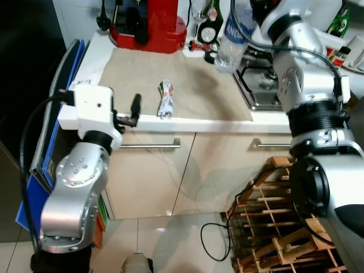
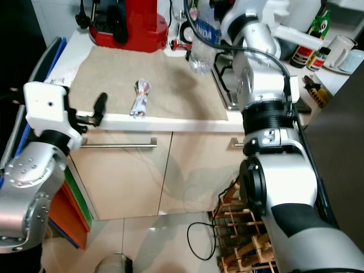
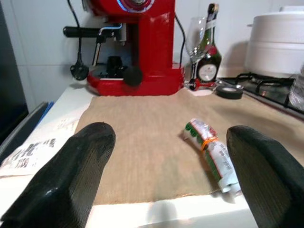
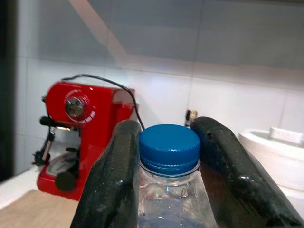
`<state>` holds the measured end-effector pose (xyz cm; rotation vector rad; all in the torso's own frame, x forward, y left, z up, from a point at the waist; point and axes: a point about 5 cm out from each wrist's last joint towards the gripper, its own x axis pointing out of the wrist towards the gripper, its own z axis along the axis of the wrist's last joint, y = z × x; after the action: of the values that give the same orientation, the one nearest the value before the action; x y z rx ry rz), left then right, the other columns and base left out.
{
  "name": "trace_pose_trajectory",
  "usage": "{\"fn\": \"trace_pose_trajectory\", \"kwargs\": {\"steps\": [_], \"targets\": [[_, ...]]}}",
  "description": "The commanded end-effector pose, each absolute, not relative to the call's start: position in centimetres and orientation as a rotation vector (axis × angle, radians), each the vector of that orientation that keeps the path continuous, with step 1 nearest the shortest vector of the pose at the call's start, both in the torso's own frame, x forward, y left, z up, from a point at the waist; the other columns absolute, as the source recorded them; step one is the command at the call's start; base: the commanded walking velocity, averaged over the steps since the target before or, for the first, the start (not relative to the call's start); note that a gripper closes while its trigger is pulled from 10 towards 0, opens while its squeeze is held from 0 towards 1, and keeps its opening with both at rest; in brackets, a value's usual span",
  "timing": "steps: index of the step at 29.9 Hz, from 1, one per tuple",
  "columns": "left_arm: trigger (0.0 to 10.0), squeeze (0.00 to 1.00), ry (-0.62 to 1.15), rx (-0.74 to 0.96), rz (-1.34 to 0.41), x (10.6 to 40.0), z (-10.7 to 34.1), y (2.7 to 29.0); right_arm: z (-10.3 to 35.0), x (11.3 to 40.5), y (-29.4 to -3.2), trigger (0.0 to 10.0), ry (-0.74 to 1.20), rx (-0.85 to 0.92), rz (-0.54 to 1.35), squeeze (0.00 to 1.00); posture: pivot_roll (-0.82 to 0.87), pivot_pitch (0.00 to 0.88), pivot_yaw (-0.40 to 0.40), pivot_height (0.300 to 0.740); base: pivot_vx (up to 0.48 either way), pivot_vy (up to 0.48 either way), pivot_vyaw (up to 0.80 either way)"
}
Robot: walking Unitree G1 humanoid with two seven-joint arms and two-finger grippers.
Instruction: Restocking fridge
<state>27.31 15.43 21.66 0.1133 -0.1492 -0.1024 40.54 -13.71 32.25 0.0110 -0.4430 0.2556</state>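
Observation:
A clear water bottle (image 1: 230,41) with a blue cap (image 4: 169,146) is at the far right corner of the beige mat (image 1: 193,85), beside the stove. My right gripper (image 4: 168,137) is shut on its neck just under the cap. Whether its base touches the counter I cannot tell. A small wrapped packet (image 1: 165,98) with a rubber band lies near the mat's front edge. My left gripper (image 3: 168,135) hovers open at the counter's front edge, a little left of the packet (image 3: 211,152), with nothing between its fingers.
A red coffee machine (image 1: 149,23) stands at the back of the counter, with a wine glass and a green bottle (image 3: 208,52) to its right. The stove (image 1: 259,85) lies to the right. Below are cupboard doors, a wooden rack (image 1: 278,227), and blue folders (image 1: 57,114) at left.

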Motion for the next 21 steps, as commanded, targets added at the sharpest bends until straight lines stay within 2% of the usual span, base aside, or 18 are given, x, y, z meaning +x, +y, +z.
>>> {"fn": "trace_pose_trajectory", "kwargs": {"steps": [1,5,8,10,21], "targets": [[10.0,0.0,-0.155,0.114,-0.122,27.59,21.48,14.92,34.39,39.8,-13.99,0.0,-0.527,-0.009,0.246,0.0,0.14,0.0,-0.084,0.74,-0.277,0.0,0.0],[10.0,0.0,-0.174,0.117,-0.119,27.83,21.55,15.0,34.41,39.6,-13.95,0.0,-0.53,-0.01,0.242,0.0,0.15,0.0,-0.086,0.74,-0.296,0.0,0.0],[10.0,0.0,-0.183,0.12,-0.114,27.83,21.59,15.08,34.47,39.52,-13.67,0.0,-0.536,-0.01,0.244,0.0,0.15,0.0,-0.089,0.74,-0.099,0.0,0.0],[10.0,0.0,-0.188,0.118,-0.116,27.73,21.59,15.07,34.52,39.47,-13.53,0.0,-0.539,-0.011,0.248,0.0,0.16,0.0,-0.093,0.74,0.274,0.0,0.0],[10.0,0.0,-0.209,0.128,-0.12,27.7,21.64,14.96,34.63,39.27,-13.23,0.0,-0.54,-0.019,0.253,0.0,0.15,0.0,-0.098,0.74,-0.239,0.0,0.0]]}}
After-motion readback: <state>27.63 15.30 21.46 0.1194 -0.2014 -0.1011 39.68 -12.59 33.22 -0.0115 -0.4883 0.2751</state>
